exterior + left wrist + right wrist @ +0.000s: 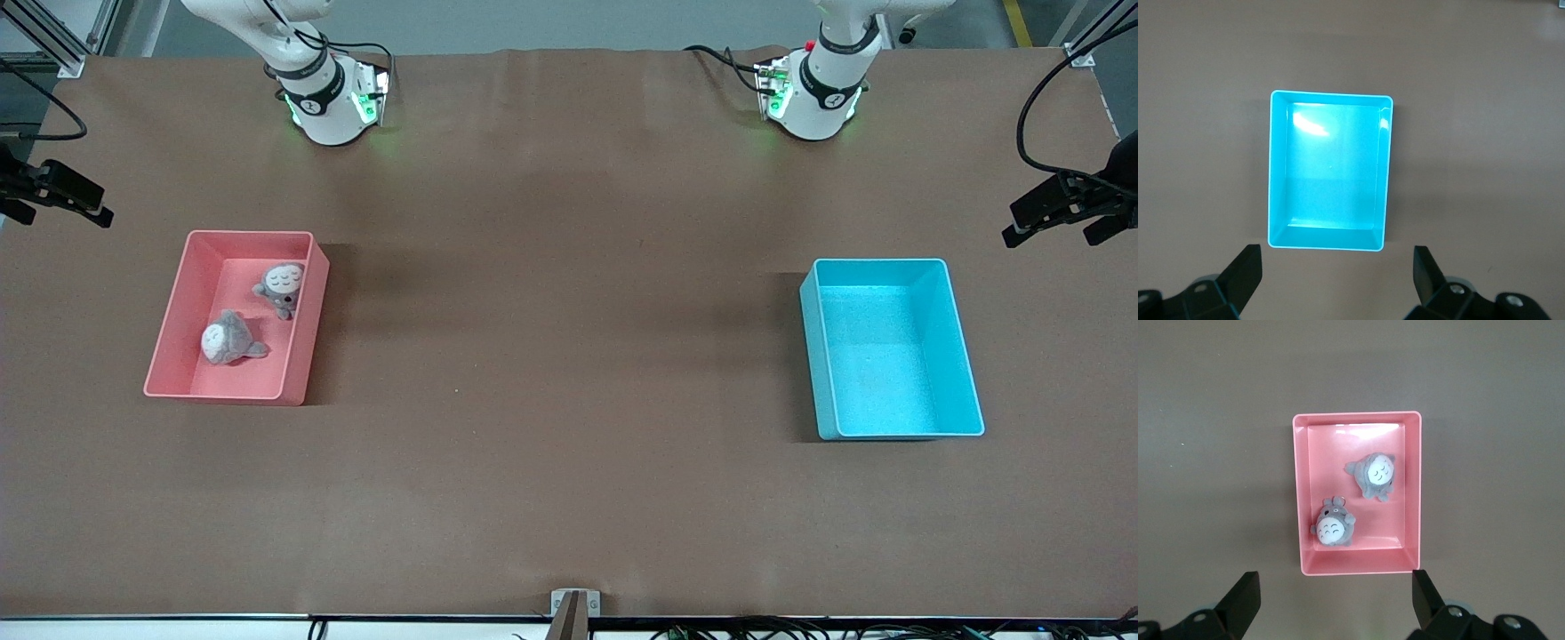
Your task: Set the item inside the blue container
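The blue container [816, 373] stands toward the left arm's end of the table with nothing inside it. From high above, my left gripper [1337, 260] looks down on the blue container [1277, 173], open and holding nothing. A pink bin [308, 329] at the right arm's end holds two grey plush toys as items, one [280, 286] farther from the front camera than the other [227, 340]. My right gripper [1335, 583] hangs open high over the pink bin [1301, 493], and both toys [1375, 473] [1333, 525] show below it. Both hands appear in the front view.
Brown cloth [569, 356] covers the table between the two bins. Black grippers stick in at both ends of the table [53, 191] [1067, 209]. A small bracket [573, 609] sits at the edge nearest the front camera.
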Available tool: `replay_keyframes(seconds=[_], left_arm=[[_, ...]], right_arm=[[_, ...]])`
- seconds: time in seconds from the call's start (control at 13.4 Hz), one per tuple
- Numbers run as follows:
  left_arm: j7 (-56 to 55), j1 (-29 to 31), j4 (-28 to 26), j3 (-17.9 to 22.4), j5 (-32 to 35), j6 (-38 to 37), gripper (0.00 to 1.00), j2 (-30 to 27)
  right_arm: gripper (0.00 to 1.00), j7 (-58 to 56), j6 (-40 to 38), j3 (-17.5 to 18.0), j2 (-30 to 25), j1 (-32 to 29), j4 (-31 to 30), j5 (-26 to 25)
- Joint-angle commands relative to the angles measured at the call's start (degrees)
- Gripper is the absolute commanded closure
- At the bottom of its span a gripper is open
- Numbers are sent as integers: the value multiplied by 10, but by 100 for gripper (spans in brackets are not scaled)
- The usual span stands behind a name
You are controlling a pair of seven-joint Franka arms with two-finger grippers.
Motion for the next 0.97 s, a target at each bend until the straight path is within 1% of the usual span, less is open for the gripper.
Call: replay_keyframes(seconds=[0.0,0.9], left_arm=[[3,-1,2,-1,4,2,0,-4],[-3,3,2,1,2,-5,0,-4]], right_arm=[[0,-4,-2,4,-18,-3,-17,-5],[0,-4,-3,4,-18,-2,-17,-5]])
